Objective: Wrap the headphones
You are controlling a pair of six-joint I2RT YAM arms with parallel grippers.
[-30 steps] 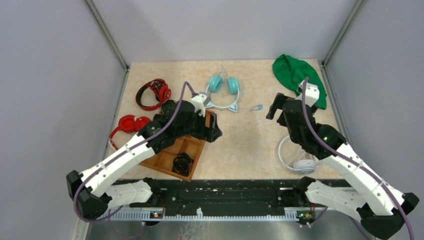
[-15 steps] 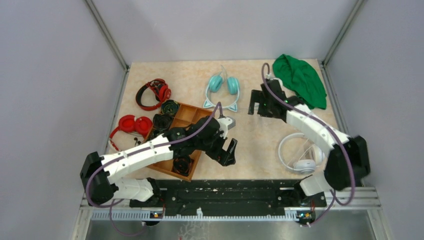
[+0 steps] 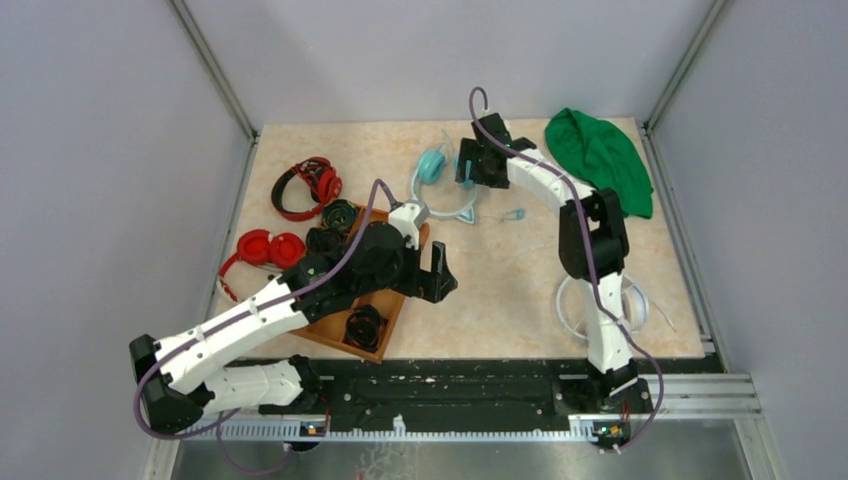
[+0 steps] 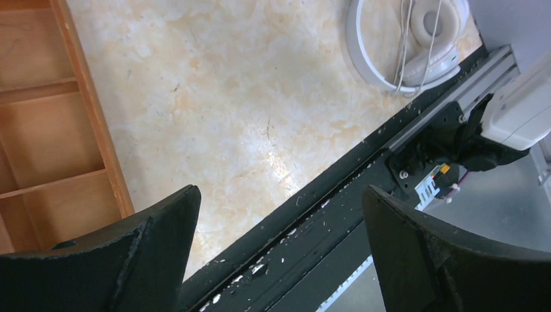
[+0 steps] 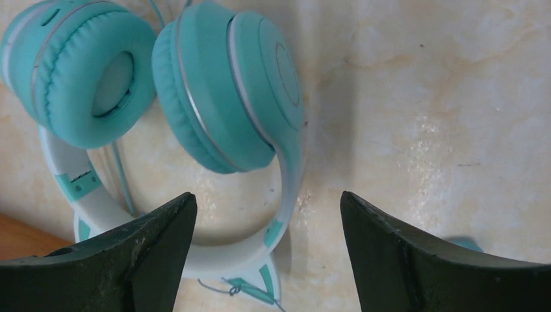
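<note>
Headphones [image 5: 221,97] under spread right hand [image 5: 265,196]

The headphones [image 3: 445,185] lie at the middle of the surface [image 3: 500,280] toward its far edge, with the right claw [image 3: 466,170] over them, and a cloth [image 3: 598,160] fills the far right corner. By the left edge lie a second pair [image 3: 308,187] and, nearer, a third pair [image 3: 262,248], with a tray [image 3: 392,315] just right of them, reaching toward the near edge. A fourth pair [image 4: 432,29] lies by the near right corner.
</note>
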